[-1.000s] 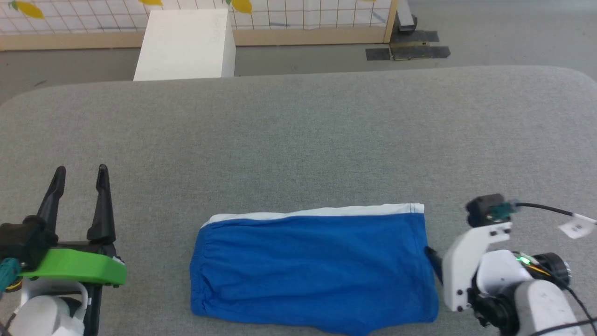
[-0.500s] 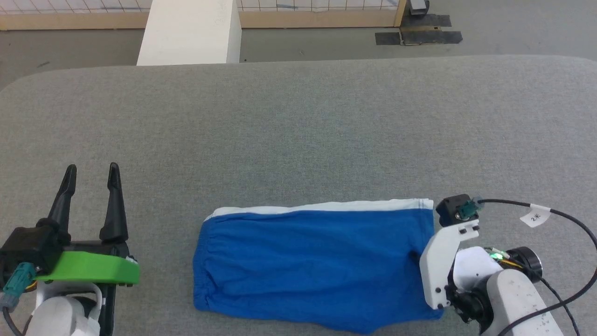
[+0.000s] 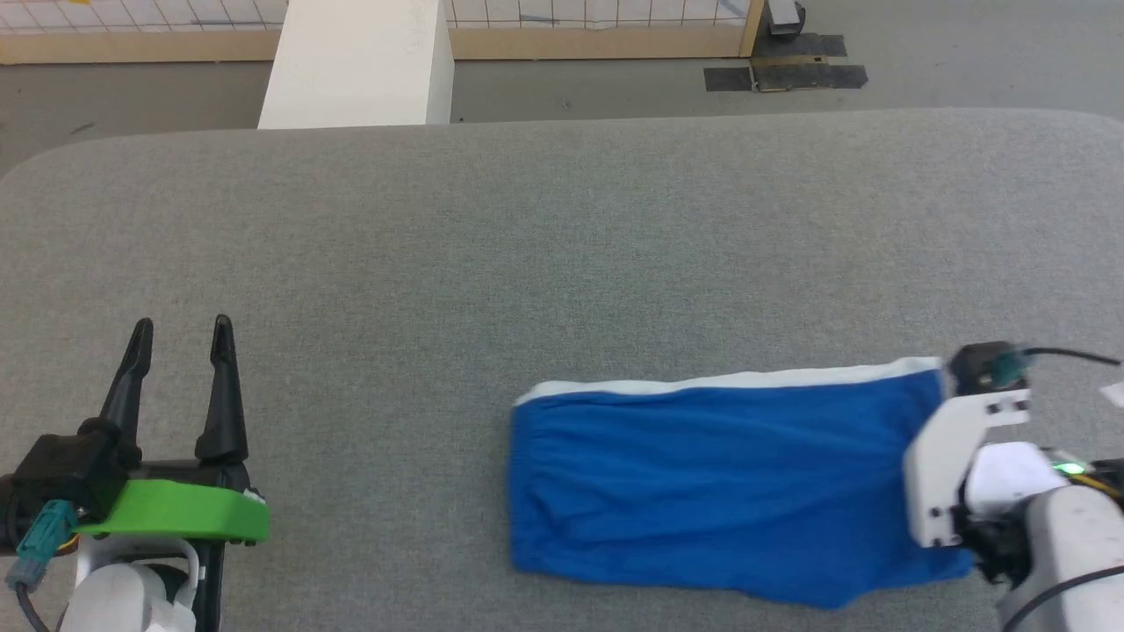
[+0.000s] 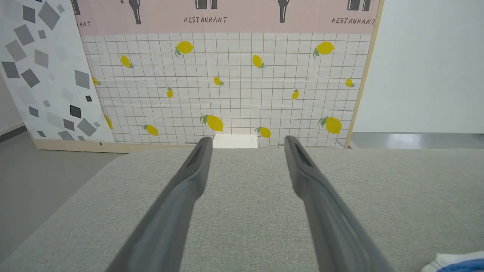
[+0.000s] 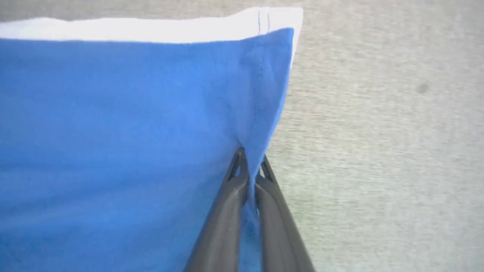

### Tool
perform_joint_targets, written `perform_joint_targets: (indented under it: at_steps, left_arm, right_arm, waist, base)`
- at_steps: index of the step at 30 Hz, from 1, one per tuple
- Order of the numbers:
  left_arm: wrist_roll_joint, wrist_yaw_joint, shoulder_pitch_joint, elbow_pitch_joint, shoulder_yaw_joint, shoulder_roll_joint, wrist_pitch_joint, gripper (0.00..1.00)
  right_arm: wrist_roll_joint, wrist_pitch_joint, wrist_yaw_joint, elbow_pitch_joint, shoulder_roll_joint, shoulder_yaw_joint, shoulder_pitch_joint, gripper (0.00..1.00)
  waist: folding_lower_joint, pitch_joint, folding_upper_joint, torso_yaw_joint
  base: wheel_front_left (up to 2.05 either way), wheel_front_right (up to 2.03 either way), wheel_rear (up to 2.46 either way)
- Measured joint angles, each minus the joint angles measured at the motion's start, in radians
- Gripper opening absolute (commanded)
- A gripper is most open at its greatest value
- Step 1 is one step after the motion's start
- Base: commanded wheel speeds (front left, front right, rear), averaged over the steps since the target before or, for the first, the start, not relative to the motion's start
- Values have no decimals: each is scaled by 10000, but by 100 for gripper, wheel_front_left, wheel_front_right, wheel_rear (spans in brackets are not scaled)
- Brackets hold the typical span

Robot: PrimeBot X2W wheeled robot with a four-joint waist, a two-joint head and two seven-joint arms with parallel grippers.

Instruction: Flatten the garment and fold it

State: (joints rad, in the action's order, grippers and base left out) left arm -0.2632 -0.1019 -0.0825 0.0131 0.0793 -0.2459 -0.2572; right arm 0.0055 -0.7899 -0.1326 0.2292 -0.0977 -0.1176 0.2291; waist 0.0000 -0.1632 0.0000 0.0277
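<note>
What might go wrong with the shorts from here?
The right tool pinches only a thin bit of hem on the shorts, so the fabric may slip out or bunch. The left tool is open, well away from the waistband, so a pull may slide the shorts instead of flattening them.

On the pink band [image 4: 245,11] along the top of the lemon-patterned backdrop panel [image 4: 234,83], seen in the left wrist view, we read one word in dark slanted capitals. "RESTAURANT" [image 4: 205,19] stands left of the middle, and the same word [image 4: 353,20] stands again near the panel's right edge. At the band's left end we read only "ANT" [image 4: 84,23], its start cut off by the grey-diamond panel [image 4: 45,75] beside it. In the head view, a white tag [image 3: 1113,393] by the cable [image 3: 1067,354] is too blurred for us to read.
</note>
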Motion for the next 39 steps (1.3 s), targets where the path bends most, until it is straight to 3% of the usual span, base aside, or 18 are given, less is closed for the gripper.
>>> perform_joint_targets:
  at_steps: [8, 22, 28, 39]
  left_arm:
    - [100, -125, 85, 10, 105, 121, 0, 100]
    - [303, -207, 210, 102, 161, 525, 0, 100]
    - [324, -213, 230, 130, 173, 560, 0, 100]
    - [328, -217, 231, 314, 171, 585, 0, 100]
  right_arm:
    - [-721, -1202, 0, -934, -591, -616, 15, 0]
    - [566, -3106, 2, -3983, -1158, 2594, -35, 0]
    - [1018, -3154, 2, -3638, -767, 3659, 207, 0]
    - [1580, -2054, 2, -1427, 301, 4913, 830, 0]
  waist:
    - [0, 109, 0, -97]
    - [0, 538, 0, -67]
    - [0, 524, 0, 72]
    - [0, 389, 0, 521]
  base:
    - [0, 0, 0]
    - [0, 0, 0]
    - [0, 0, 0]
    - [0, 0, 0]
